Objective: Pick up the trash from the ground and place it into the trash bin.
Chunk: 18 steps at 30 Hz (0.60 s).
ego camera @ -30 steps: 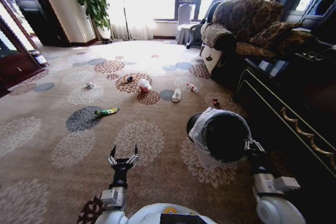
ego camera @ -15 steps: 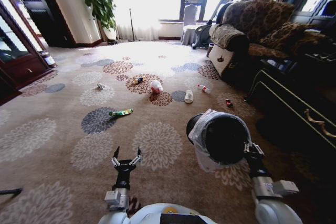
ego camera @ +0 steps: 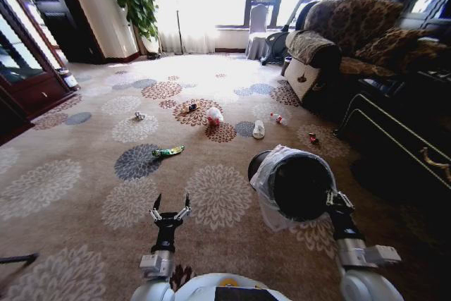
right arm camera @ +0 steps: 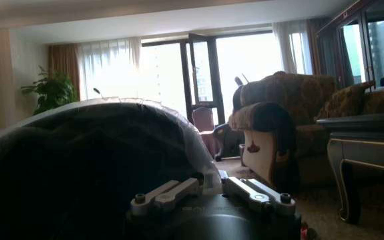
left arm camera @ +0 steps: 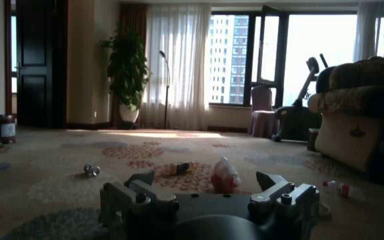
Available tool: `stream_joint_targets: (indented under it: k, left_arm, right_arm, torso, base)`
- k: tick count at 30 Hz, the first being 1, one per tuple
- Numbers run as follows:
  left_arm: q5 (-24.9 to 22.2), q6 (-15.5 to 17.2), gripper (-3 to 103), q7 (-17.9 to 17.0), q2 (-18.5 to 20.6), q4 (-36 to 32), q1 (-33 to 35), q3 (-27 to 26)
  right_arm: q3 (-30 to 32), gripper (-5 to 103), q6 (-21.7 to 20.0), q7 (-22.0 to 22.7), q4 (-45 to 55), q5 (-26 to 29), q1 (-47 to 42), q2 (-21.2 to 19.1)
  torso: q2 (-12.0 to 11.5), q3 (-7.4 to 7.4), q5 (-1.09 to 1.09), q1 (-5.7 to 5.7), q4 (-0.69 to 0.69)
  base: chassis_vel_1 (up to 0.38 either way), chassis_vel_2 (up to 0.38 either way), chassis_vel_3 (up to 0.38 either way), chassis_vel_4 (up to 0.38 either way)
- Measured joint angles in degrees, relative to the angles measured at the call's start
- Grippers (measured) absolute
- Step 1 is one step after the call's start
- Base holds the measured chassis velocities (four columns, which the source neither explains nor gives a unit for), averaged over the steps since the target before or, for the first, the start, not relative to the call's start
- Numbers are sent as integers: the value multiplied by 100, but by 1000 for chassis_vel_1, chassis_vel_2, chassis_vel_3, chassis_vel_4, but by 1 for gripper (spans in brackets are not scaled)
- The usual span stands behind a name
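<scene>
Right gripper (ego camera: 328,199) grips the trash bin (ego camera: 296,187); left gripper (ego camera: 170,206) spread.

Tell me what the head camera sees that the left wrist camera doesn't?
Head view: the green wrapper lying on the carpet, and the right hand gripping the rim of the tilted trash bin. Left wrist view: tall buildings outside the window. Both: the open left hand, the foil ball, the pink-white bag and the clear bottle.
</scene>
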Motion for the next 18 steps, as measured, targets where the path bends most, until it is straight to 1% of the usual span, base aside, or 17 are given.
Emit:
stream_joint_targets:
  k: [1, 8, 9, 10, 13, 18]
  left_arm:
    - [0, -2, 100, 0, -4, 13, -1, -3]
    - [7, -106, 100, -18, -48, 131, -35, -3]
    - [9, -111, 102, -21, -55, 139, -50, -1]
    - [10, -115, 100, -22, -60, 146, -59, 0]
    - [13, -117, 99, -23, -73, 159, -73, 10]
    - [26, -117, 99, -23, -105, 176, -77, 23]
  right_arm:
    - [-4, 0, 7, 0, -2, -12, -3, 18]
    - [-3, 0, 38, -1, -44, -5, -21, 45]
    - [11, 0, 41, 0, -53, 4, -29, 40]
    - [13, 0, 42, 0, -59, 6, -34, 39]
    - [12, 0, 54, 0, -82, 7, -51, 44]
    - [5, 0, 77, 0, -119, 4, -73, 59]
  torso:
    - [0, 0, -3, 0, 0]
    - [0, 0, 0, -1, 1]
    - [0, -1, 0, -1, 1]
    - [0, -1, 1, -1, 1]
    - [0, 0, 0, -1, 1]
    - [0, 0, 0, 0, 1]
  base:
    - [0, 0, 0, 0]
    - [-32, 29, 37, -28]
    - [-111, 62, 122, -95]
    - [-160, 108, 122, -95]
    - [-171, 124, 151, -147]
    - [-218, 205, 214, -215]
